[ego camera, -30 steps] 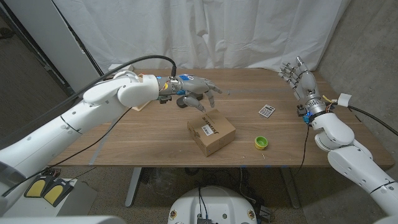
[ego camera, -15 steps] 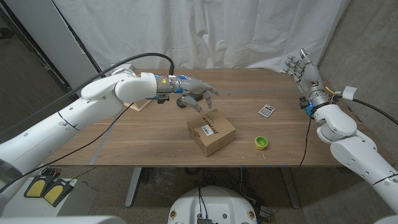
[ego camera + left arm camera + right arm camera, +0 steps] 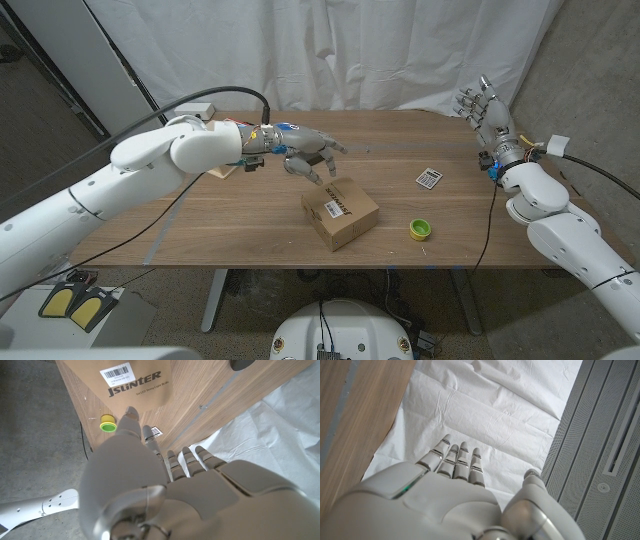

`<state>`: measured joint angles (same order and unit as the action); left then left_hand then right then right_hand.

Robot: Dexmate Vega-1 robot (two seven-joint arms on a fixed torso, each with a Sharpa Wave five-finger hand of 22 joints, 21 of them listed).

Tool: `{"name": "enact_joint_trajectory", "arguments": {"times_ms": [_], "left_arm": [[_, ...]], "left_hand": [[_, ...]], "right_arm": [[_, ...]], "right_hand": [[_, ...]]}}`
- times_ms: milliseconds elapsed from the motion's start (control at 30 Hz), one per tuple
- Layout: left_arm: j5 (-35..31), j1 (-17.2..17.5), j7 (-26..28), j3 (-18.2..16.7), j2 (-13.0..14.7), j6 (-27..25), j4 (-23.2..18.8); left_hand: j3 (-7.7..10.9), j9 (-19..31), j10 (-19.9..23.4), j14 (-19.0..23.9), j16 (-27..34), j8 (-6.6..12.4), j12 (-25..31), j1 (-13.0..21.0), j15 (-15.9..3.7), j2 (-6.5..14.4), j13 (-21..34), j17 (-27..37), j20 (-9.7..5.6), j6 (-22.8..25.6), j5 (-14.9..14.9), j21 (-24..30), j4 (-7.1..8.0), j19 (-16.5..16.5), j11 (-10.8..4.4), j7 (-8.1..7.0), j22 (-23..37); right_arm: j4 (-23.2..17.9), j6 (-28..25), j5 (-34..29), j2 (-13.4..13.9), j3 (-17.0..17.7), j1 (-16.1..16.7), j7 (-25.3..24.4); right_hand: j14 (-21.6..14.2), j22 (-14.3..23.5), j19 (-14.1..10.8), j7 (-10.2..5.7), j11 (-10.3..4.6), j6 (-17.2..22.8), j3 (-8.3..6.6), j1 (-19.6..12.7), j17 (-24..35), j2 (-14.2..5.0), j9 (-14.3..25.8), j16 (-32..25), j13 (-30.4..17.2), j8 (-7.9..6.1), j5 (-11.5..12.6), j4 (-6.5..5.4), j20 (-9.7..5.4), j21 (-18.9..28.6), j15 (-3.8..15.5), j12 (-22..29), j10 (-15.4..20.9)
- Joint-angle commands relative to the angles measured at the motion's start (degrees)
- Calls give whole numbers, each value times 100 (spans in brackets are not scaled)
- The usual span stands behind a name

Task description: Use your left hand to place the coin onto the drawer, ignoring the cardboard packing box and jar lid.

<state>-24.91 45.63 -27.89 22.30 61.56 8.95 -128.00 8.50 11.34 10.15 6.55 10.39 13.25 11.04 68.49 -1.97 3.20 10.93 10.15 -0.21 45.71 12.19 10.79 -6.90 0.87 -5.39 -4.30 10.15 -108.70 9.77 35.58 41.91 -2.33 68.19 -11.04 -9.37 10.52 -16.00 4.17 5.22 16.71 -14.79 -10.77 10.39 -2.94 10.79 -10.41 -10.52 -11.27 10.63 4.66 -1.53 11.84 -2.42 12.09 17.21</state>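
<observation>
My left hand (image 3: pixel 308 153) hovers over the table's middle, just behind the cardboard packing box (image 3: pixel 340 213), with some fingers stretched out and others bent down. I see nothing held in the left hand (image 3: pixel 150 490). A dark round thing (image 3: pixel 243 364), perhaps the coin, lies on the wood at the left wrist picture's edge. In the head view I cannot make out the coin. A light wooden box (image 3: pixel 223 170), likely the drawer, is mostly hidden behind my left forearm. My right hand (image 3: pixel 485 108) is raised past the table's far right corner, fingers spread and empty.
A yellow-green jar lid (image 3: pixel 420 229) lies near the front edge, right of the cardboard box (image 3: pixel 135 385). A small dark card-like thing (image 3: pixel 429 178) lies further back on the right. A white sheet (image 3: pixel 380 50) hangs behind the table.
My left hand has drawn back a little to the left and its elbow has swung left. My right hand has shifted slightly towards the table's far corner, still raised.
</observation>
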Motion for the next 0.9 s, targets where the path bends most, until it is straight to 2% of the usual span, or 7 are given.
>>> {"name": "enact_joint_trajectory", "arguments": {"times_ms": [33,267,633,733,900], "left_arm": [[83,429,247,-319,376,68,-295],[71,637,408,-441,476,132,-271],[-169,891,620,-433,604,290,-21],[-153,1011,691,-535,700,326,-26],[-166,1471,1026,-933,927,286,-130]], "left_hand": [[48,25,13,-26,5,-14,33,103,-177,12,-2,-6,53,39,-10,38,-42,22,5,-10,16],[50,29,36,-1,17,-15,44,114,-199,26,-2,-5,71,67,-24,40,-39,4,-14,-24,16],[53,32,43,6,19,-12,48,126,-230,40,-3,-4,69,108,-39,44,-37,-7,-30,-57,17],[59,33,43,9,19,-17,48,143,-236,49,-3,-3,79,110,-43,44,-42,-16,-37,-56,17],[60,34,41,4,17,-27,48,153,-246,51,-3,-3,83,102,-49,47,-44,-18,-32,-83,17]], "right_arm": [[-121,-104,-67,-6,-49,-69,-137],[-201,-167,-105,6,-70,-81,-187],[-378,-304,-260,44,-62,-73,-361],[-441,-413,-242,77,-28,-87,-395],[-485,-515,-230,139,19,-147,-375]], "right_hand": [[-31,10,24,21,45,52,16,50,20,-8,17,-22,-32,-5,39,-8,6,-18,-25,26,10],[-43,10,21,20,37,67,19,52,19,-8,18,-26,-32,-10,40,-7,1,-17,-13,32,23],[-42,10,19,14,45,70,23,54,18,-6,18,-26,-33,-11,41,-4,2,-17,-18,33,24],[-44,10,19,14,44,71,24,55,18,-6,18,-26,-33,-11,41,-4,3,-17,-15,33,25],[-41,10,18,14,37,71,26,58,18,-5,19,-25,-33,-10,41,-4,1,-16,-18,32,23]]}}
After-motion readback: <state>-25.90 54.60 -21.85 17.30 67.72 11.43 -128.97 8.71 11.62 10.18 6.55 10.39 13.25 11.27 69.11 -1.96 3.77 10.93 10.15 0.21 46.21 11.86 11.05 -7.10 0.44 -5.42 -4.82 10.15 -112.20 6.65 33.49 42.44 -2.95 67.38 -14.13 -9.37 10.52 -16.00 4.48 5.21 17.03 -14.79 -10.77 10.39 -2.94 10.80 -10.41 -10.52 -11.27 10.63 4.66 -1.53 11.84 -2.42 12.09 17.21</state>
